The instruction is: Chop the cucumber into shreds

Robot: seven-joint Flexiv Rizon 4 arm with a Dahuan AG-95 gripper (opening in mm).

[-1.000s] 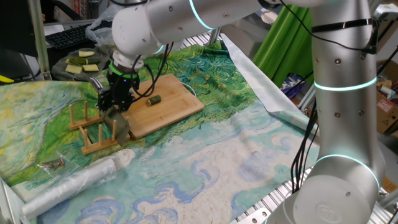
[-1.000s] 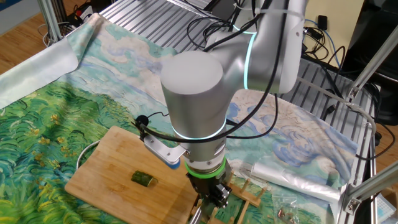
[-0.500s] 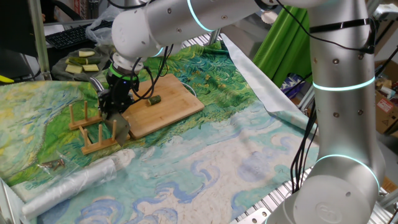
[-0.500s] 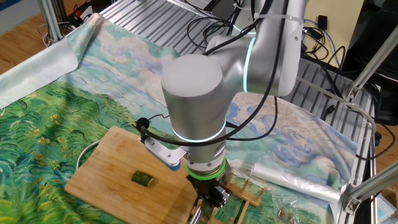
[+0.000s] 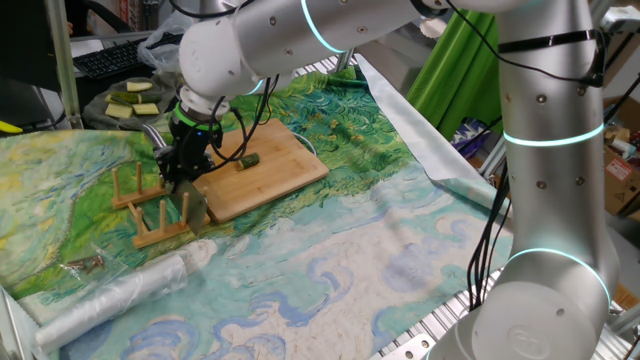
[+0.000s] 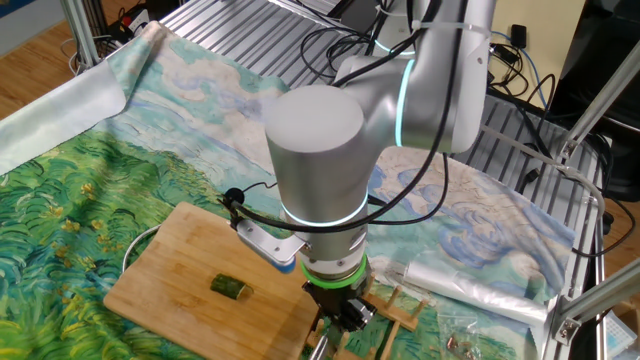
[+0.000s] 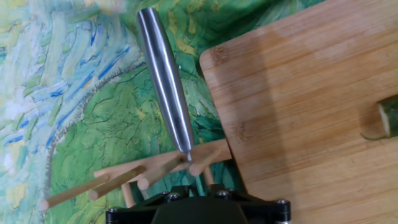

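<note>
The gripper (image 5: 182,172) hangs low over the wooden peg rack (image 5: 150,208), at the near-left corner of the bamboo cutting board (image 5: 262,165). Its fingers are hard to make out in every view: in one fixed view they merge into a dark mass above the rack, in the other fixed view the arm's own wrist covers most of them, and in the hand view only the black housing shows along the lower border. From there a polished steel knife handle (image 7: 165,81) runs away from the camera, its near end vanishing among the pegs, so the gripper probably pinches the knife, though whether the fingers are pressed together on it cannot be told for sure. The blade shows only as a grey slab (image 5: 193,208) standing in the rack.

The cucumber (image 5: 247,160) lies on the cutting board, near its middle, well apart from the gripper. Its long axis runs roughly along the board's length. In the hand view it is cropped by the right edge, showing just one pale cut face (image 7: 387,119).
</note>
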